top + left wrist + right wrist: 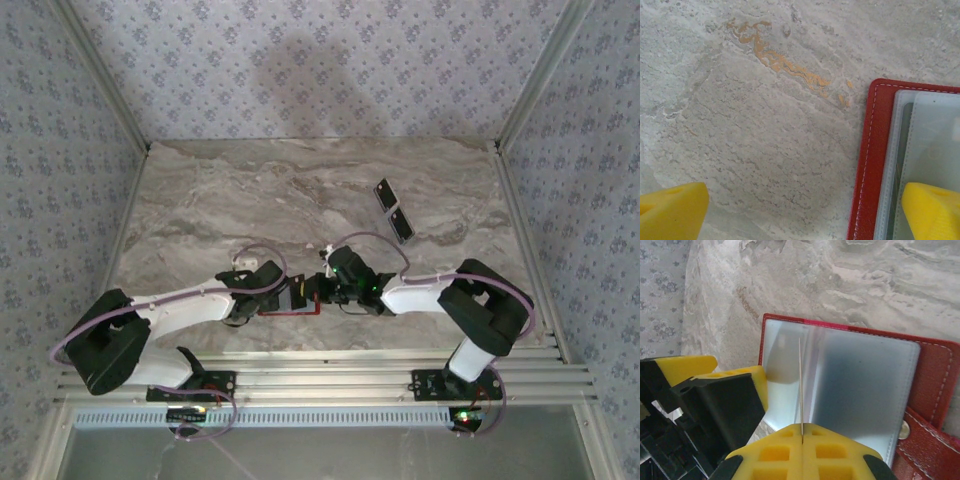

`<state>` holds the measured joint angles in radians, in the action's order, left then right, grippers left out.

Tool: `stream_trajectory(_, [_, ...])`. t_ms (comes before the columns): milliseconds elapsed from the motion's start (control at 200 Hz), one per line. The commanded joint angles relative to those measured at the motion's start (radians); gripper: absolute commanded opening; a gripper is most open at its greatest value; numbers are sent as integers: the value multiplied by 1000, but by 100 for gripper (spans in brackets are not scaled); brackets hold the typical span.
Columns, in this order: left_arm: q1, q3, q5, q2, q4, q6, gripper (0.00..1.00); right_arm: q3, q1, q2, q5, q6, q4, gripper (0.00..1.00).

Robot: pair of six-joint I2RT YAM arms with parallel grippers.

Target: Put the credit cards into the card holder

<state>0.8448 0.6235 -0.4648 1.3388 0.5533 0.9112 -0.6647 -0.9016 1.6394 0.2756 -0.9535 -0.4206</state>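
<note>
**Card holder.** The red card holder [935, 365] lies open and flat on the marble table [200, 200]. It is close to the near edge, about mid-width, directly between the two wrists. Its clear sleeves [865, 380] face up. A metal snap [903, 430] shows on the strap at one corner.

**Right gripper.** The right gripper [801, 436] reaches in from the right. Its yellow jaws are pressed together on a thin held card [800, 375]. The card is seen edge-on, held tilted over the holder. Its free end reaches out over the sleeves, roughly at the fold between two of them. Whether that end has entered a pocket cannot be told.

**Left gripper.** The left gripper [800, 215] comes in from the left with its jaws spread wide and nothing between them. One yellow fingertip [932, 210] is over the left part of the sleeves, just inside the red stitched border. The other fingertip [670, 210] is over bare table to the left of the holder. Whether the first fingertip presses on the sleeve cannot be confirmed.

**Other cards.** A black card [385, 192] and a second black card [402, 224] lie flat on the table, far and right of the holder. They are just beside each other and well apart from both grippers.
</note>
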Motion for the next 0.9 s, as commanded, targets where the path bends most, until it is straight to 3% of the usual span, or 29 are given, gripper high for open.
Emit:
stream_trajectory(0, [5,-29,-14,10,43,5,100,17,-11,14,-42,-40,-58,0])
stream_trajectory(894, [7,-31,-10,14,38,-2,100,52,-28,92,-34,-131,-207,0])
